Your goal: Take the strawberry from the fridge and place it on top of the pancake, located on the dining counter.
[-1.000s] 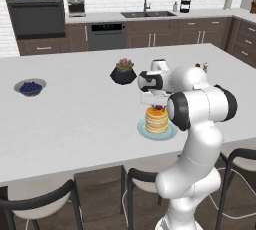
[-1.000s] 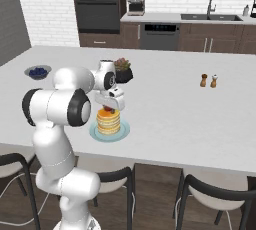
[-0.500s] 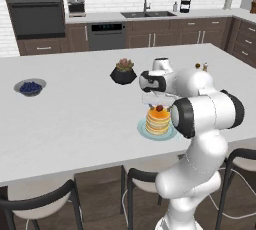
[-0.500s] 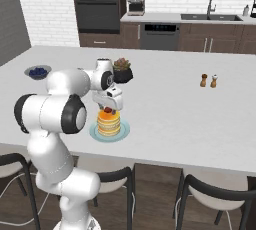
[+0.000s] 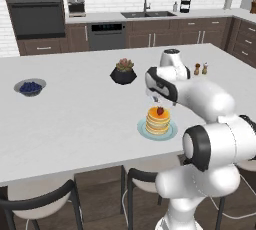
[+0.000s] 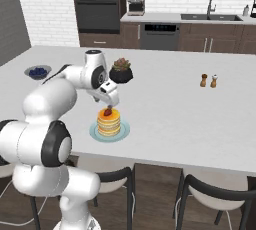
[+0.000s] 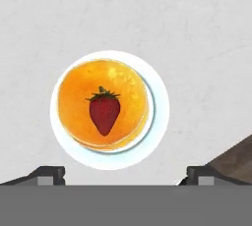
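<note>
**Q:** so where's the strawberry sitting right now?

**A:** The strawberry (image 7: 104, 113) is lying flat on top of the pancake (image 7: 102, 103) stack, pretty much dead center, green top pointing away from my fingertips (image 7: 48, 173) in the hand view. The stack is on its pale plate (image 7: 157, 122) on the white dining desk (image 5: 75, 119), toward the edge with the stools. From the right base view you can see the berry (image 6: 107, 111) as a little red dot on the golden stack (image 6: 108, 121).

**Q:** and your pincer, got anything in it?

**A:** Nope. My pincer (image 5: 156, 99) hangs just above the stack with its jaws spread wide, nothing between them. In the hand view the two tips sit way out at either side of the plate, well clear of the berry.

**Q:** what else is on the desk?

**A:** A dark potted plant (image 5: 123, 71) just behind the plate, a grey bowl of blueberries (image 5: 30, 87) well off to my left, and salt and pepper shakers (image 6: 208, 80) off to my right.
</note>
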